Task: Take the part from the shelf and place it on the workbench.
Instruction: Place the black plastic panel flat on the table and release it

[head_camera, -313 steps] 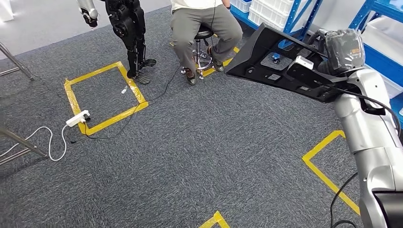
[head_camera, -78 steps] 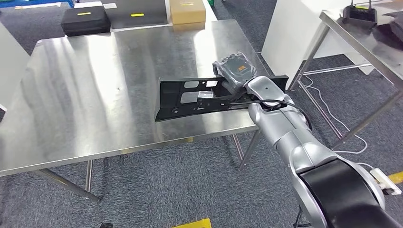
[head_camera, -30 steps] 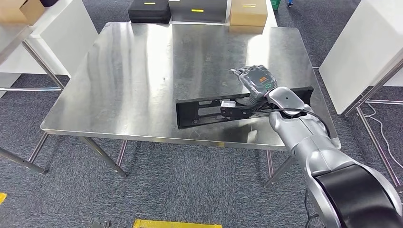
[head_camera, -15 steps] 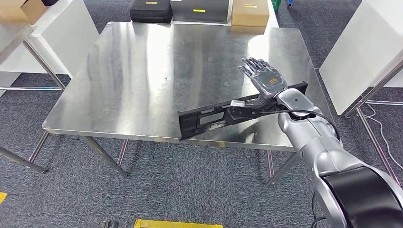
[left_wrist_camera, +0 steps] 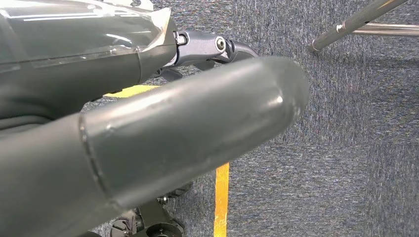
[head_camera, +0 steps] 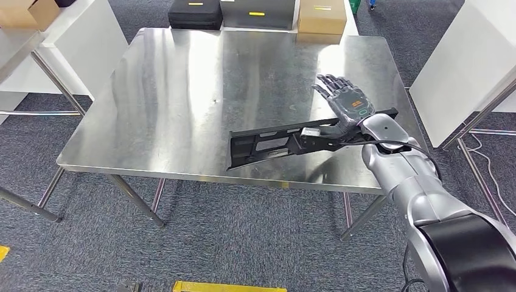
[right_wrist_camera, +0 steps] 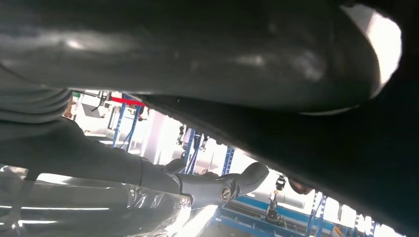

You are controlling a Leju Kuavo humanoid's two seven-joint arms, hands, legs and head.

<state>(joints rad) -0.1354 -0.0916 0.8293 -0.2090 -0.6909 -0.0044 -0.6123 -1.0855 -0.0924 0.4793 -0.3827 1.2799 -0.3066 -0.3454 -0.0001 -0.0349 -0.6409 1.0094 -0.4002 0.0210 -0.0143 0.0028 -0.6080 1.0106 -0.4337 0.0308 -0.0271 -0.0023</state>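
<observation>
My right hand (head_camera: 344, 100) is open, fingers spread and raised above the long black plastic part (head_camera: 268, 143), gripping nothing. That part lies flat near the front right edge of the shiny steel workbench (head_camera: 176, 97), under my wrist. My left hand (left_wrist_camera: 148, 128) hangs over grey carpet; I cannot tell its state.

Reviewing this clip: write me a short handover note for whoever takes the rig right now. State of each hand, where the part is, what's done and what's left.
Right hand: fingers spread above the black part, not gripping it.
Left hand: hangs low over the carpet; whether it is open or shut is unclear from its close view.
Part: lies near the front right edge of the steel workbench, its near end close to the edge; the right forearm crosses over its other end.
Done: the part is on the workbench.
Left: draw the right arm back clear of the part, and check the part sits steadily near the edge.
</observation>
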